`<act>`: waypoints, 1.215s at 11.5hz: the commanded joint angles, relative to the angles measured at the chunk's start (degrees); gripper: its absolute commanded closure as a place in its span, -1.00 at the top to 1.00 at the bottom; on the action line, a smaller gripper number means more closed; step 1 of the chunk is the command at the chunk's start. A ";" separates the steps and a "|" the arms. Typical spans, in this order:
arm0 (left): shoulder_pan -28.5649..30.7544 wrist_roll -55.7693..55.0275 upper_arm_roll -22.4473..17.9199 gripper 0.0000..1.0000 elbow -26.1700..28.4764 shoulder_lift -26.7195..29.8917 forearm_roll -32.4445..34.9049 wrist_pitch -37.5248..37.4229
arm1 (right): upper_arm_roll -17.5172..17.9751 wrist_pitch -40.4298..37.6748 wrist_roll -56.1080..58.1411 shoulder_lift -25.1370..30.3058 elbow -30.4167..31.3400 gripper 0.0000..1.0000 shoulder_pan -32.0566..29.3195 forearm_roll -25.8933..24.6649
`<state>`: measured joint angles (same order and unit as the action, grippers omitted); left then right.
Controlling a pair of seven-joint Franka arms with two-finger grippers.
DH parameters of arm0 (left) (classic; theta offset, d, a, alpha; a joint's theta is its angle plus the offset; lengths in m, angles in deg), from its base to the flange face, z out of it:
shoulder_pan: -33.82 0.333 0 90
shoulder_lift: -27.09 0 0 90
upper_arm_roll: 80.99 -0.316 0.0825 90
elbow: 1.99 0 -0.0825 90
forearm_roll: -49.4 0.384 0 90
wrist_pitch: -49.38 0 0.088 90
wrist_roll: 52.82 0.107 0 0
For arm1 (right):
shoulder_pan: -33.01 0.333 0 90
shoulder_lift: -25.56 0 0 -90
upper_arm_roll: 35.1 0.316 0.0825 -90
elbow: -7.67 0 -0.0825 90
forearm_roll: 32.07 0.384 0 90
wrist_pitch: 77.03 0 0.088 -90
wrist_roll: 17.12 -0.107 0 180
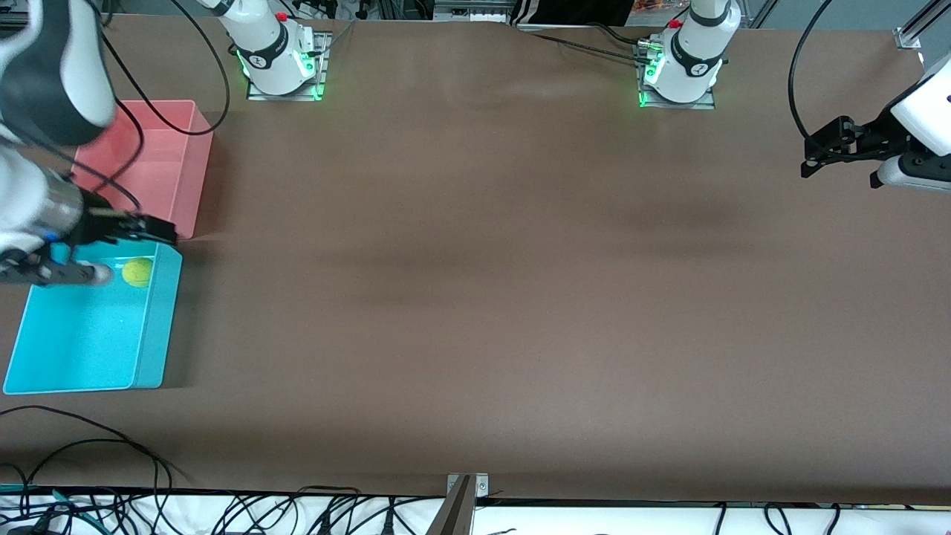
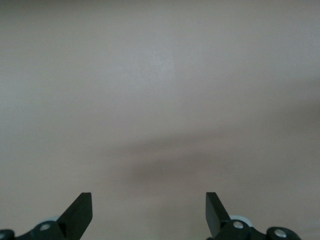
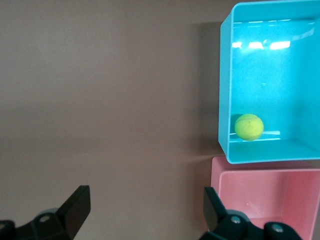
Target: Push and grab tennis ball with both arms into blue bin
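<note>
The tennis ball (image 1: 137, 272) is lying inside the blue bin (image 1: 152, 349), on its floor, close to the short wall that is sitting next to the pink bin (image 1: 195, 174). In the right wrist view the tennis ball (image 3: 249, 127) is resting just beside that wall of the blue bin (image 3: 225, 95), with nothing else showing in the bin. The ball is round, so it has no long axis, and no marking on it is clear enough to tell which way it is facing.

The blue bin is standing at the right arm's end of the table (image 1: 483, 260), its long side running toward the front camera. The pink bin is sitting farther from that camera; the two bins are just beside each other.

The right end effector (image 1: 130, 238) is hanging over the blue bin's wall nearest the pink bin, above the ball and gripping nothing. In its wrist view its fingers (image 3: 77, 207) are spread wide apart.

The left end effector (image 1: 813, 160) is waiting in the air over the left arm's end of the table, well apart from the bins. Its fingers (image 2: 80, 212) are also spread wide, with only bare table between them.
</note>
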<state>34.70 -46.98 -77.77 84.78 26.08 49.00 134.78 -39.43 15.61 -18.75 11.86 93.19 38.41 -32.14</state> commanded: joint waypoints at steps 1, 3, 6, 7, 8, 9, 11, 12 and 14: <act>0.17 -0.22 0.03 1.00 0.60 1.01 -0.74 -0.23 | 0.56 -5.51 0.75 10.51 3.52 1.00 -2.23 0.95; 0.17 -0.22 0.03 1.00 0.68 1.01 -0.74 -0.23 | 0.82 -7.46 0.84 14.74 4.39 1.00 -4.16 0.77; 0.17 -0.22 0.03 1.00 0.68 1.01 -0.74 -0.32 | 1.96 -1.18 0.49 20.19 15.52 1.00 -5.14 0.34; 0.17 -0.22 0.03 1.00 0.68 1.01 -0.74 -0.32 | 1.96 0.59 0.40 20.55 17.56 1.00 -5.14 -0.01; 0.17 -0.30 0.03 1.00 0.68 1.01 -0.74 -0.32 | 2.05 0.78 0.40 20.55 17.41 1.00 -5.23 -0.28; 0.17 -0.30 0.03 1.00 0.68 1.01 -0.74 -0.32 | 2.05 0.87 0.40 20.55 17.23 1.00 -5.23 -0.28; 0.17 -0.30 0.03 1.00 0.68 1.01 -0.74 -0.32 | 2.58 0.18 0.49 19.59 15.31 1.00 -5.23 -0.37; 0.17 -0.30 0.03 1.00 0.68 1.01 -0.74 -0.32 | 2.49 0.17 0.49 19.24 14.86 1.00 -5.23 -0.37; 0.17 -0.30 0.03 1.00 0.68 1.01 -0.74 -0.49 | 2.58 -1.57 0.40 17.22 11.97 1.00 -4.88 -0.81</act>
<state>34.70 -46.98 -77.77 84.84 26.11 49.00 134.76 -37.75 15.79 -18.52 30.38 108.06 34.13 -32.27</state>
